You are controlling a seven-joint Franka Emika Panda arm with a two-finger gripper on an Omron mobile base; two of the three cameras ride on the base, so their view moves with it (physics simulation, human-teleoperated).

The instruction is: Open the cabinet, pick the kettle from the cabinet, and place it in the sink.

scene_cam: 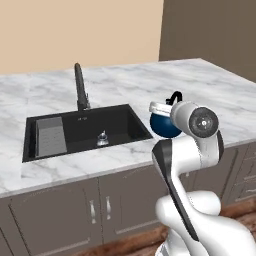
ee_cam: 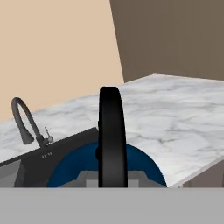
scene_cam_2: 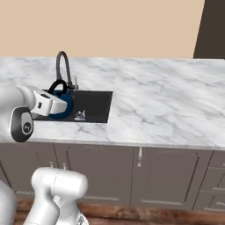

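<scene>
The arm's white wrist hides most of the dark-blue kettle and the tool's fingertips. The kettle hangs directly under the tool, over the black sink in the marble counter. The tool is clamped narrowly on the kettle's black arched handle.

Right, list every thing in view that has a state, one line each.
kettle: held by its black handle, off the counter, over the sink.
tool: shut on the kettle handle.
sink: no kettle in it yet; a grey tray and a small glass jar inside.
faucet: upright, no water running.
lower cabinet doors: closed.
</scene>
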